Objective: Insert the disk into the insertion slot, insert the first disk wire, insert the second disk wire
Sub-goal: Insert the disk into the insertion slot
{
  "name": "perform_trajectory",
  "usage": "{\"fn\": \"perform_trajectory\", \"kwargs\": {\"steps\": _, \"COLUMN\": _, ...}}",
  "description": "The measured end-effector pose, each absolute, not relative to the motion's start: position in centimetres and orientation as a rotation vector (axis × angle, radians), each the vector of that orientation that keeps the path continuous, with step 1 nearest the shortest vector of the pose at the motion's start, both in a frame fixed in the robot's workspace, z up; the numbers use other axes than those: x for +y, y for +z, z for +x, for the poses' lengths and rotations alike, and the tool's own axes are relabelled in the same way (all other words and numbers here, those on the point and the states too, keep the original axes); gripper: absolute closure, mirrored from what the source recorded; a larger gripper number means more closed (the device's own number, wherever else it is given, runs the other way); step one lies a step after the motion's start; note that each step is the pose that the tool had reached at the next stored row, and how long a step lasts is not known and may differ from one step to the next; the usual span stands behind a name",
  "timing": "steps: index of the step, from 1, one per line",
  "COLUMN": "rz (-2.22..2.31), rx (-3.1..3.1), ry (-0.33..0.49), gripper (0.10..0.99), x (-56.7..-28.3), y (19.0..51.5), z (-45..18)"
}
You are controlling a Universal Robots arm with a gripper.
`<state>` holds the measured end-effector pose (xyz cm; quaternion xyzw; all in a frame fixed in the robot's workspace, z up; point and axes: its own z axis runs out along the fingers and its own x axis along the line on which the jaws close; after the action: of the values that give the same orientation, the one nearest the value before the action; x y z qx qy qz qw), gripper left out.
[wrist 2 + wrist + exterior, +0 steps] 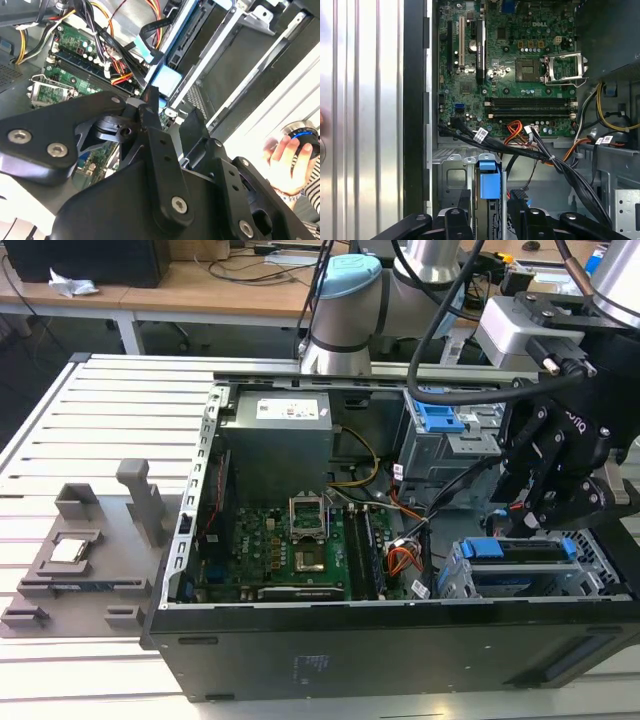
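The disk (520, 549) sits on edge in the insertion slot (455, 582), a silver-grey cage at the exterior view's right inside the open computer case. Its blue caddy edge (488, 181) shows in the first wrist view, beside the cage wall (451, 181). My gripper (535, 530) hangs just above it, open, with its fingers (465, 207) standing on either side of the caddy edge. In the second wrist view the gripper (172, 117) points into the same bay. A bundle of black disk wires (542, 156) and orange wires (512, 130) lies loose beside the cage.
The green motherboard (300, 545) and grey power supply (280, 435) take up the case's middle and back. A taller cage with a blue latch (440, 420) stands behind the slot. A grey fixture plate (80, 560) lies at the exterior view's left. A hand (287, 155) holds a round knob outside the case.
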<state>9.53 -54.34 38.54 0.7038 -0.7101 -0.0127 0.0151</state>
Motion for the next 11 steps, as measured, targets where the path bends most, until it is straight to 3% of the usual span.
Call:
{"fn": "perform_trajectory", "kwargs": {"steps": 3, "rz": 2.19, "rx": -2.21, "ry": -0.04, "gripper": 0.659, "x": -54.34, "y": 38.54, "z": 9.53}}
{"fn": "perform_trajectory", "kwargs": {"steps": 7, "rz": 2.19, "rx": -2.21, "ry": -0.039, "gripper": 0.969, "x": -54.34, "y": 38.55, "z": 9.53}}
{"fn": "perform_trajectory", "kwargs": {"steps": 11, "rz": 2.19, "rx": -2.21, "ry": -0.039, "gripper": 0.98, "x": -54.34, "y": 38.55, "z": 9.56}}
